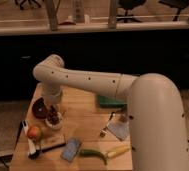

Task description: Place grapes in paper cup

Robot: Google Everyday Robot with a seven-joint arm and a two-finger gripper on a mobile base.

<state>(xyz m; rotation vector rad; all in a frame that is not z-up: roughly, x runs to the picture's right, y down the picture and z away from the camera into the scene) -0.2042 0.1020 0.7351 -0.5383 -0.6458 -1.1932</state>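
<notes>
Wooden table [83, 120] fills the lower middle of my view, with a dark wall and a railing behind it. At far left on the table I see a white-handled tool [28, 136] and, next to it, an apple [34, 132], red and yellow. Behind that, near the back left edge, sits a dark red bowl [38, 108]. Just right of the bowl is the paper cup [54, 123], and the grapes [53, 118] show as a dark cluster at its mouth. My gripper [53, 111] hangs straight over the cup, right at the grapes; whether it pinches them or has let go, I cannot tell. Next along the front edge: a blue-grey packet [71, 148], a green pepper [93, 153], a banana [119, 150]. Farther back lies a green flat thing [110, 102], partly under the arm. A fork [107, 126] and a grey napkin [120, 130] lie at right, beside the big white arm housing [155, 125].
</notes>
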